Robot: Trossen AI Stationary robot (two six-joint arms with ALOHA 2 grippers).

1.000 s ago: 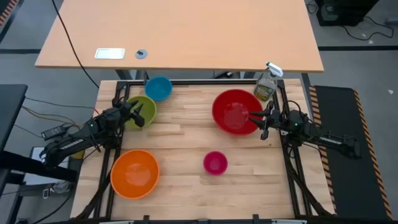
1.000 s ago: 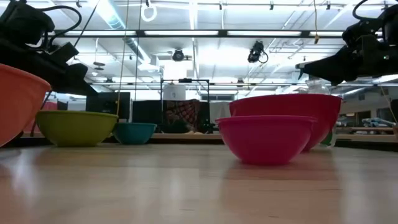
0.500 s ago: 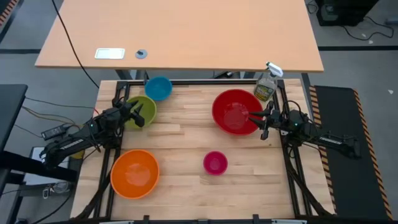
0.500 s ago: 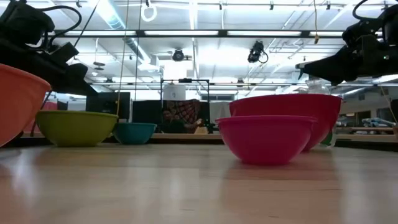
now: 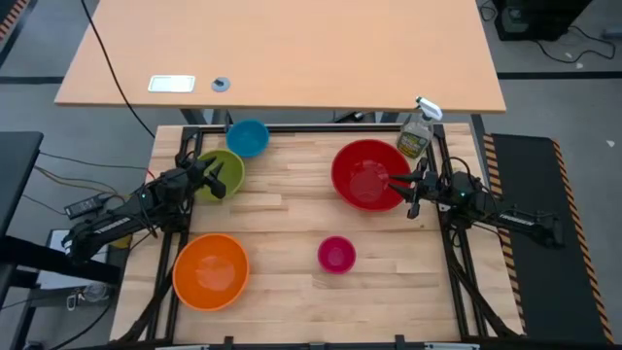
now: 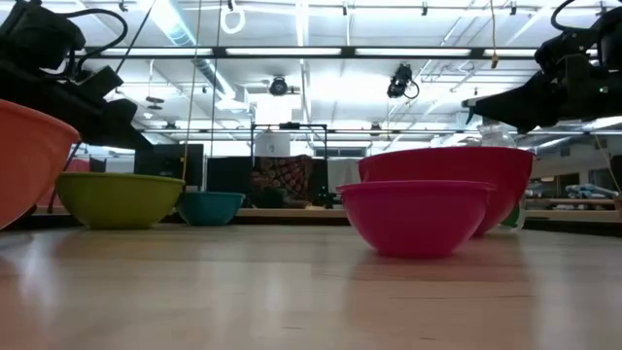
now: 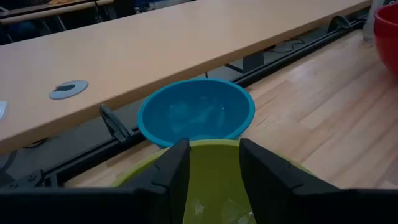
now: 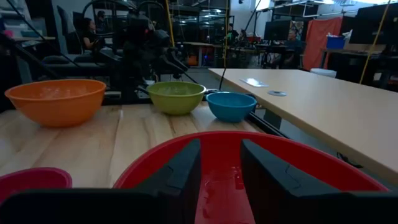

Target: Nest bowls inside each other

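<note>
Five bowls stand upright on their bases on the wooden table (image 5: pixel 292 224). They are a blue one (image 5: pixel 248 137) at the far left, a green one (image 5: pixel 224 173) just nearer, a large red one (image 5: pixel 367 175) at the right, a small pink one (image 5: pixel 336 255) near the middle front, and an orange one (image 5: pixel 210 271) at the near left. My left gripper (image 5: pixel 216 182) hovers open over the green bowl's near-left rim (image 7: pixel 211 186). My right gripper (image 5: pixel 406 185) hovers open over the red bowl's right rim (image 8: pixel 224 186). In the low view both grippers stand clear above the bowls.
A spray bottle (image 5: pixel 416 131) stands at the table's far right corner, close behind my right gripper. A light wooden desk (image 5: pixel 282 49) runs beyond the far edge. Bare wood lies between the bowls in the table's middle (image 5: pixel 292 209).
</note>
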